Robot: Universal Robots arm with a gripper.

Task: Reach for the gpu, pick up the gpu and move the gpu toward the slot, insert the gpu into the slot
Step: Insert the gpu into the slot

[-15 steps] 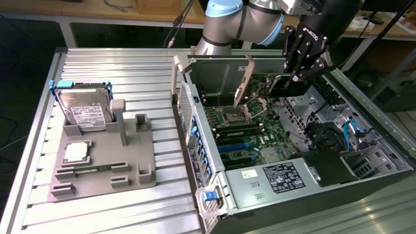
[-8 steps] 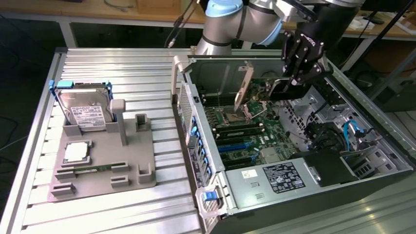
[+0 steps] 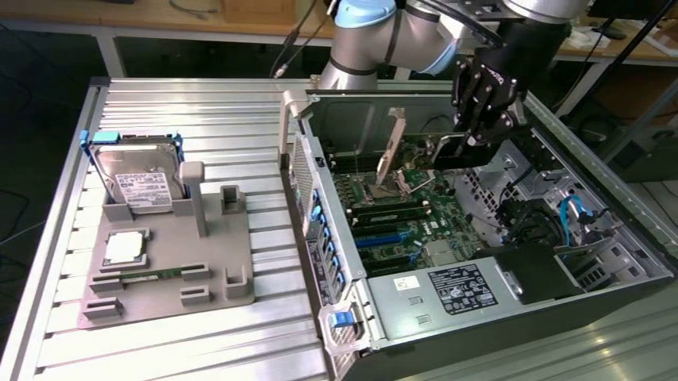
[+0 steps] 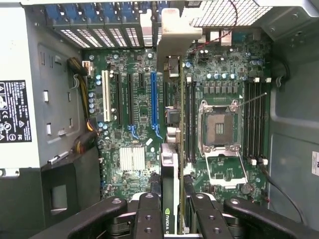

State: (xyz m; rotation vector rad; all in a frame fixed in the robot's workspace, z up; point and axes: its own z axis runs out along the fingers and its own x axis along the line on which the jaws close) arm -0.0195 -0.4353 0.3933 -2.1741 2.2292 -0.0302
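In the exterior view, the gripper (image 3: 475, 136) is reaching down into the open computer case (image 3: 317, 167). It is holding the gpu (image 3: 395, 147) up on its edge over the green motherboard (image 3: 398, 218), and the card's metal end strip is pointing toward the back wall of the case. So the reaching and the picking up are looking done, and the card is already inside the case. The last job, pushing it into the slot, is not looking finished, because the card seems to be sitting high above the board. The case is lying open side up on a ridged metal table (image 3: 212, 103). On the exterior view's left, a grey holder (image 3: 217, 274) is carrying a silver hard drive (image 3: 143, 186), well apart from the case. A wooden bench (image 3: 190, 16) is running along behind the table. In the wrist view, the gripper (image 4: 172, 219) is squeezing the gpu (image 4: 169, 167) between its black fingers (image 4: 148, 214) — they are closed tight on the thin card. The card is running straight away from the camera, between the long blue slot (image 4: 154, 99) and the square chip socket (image 4: 219, 129). It is hiding the slot under it, but its bottom edge is not touching. The room is looking tight — other slots are lying just beside the card on both sides.
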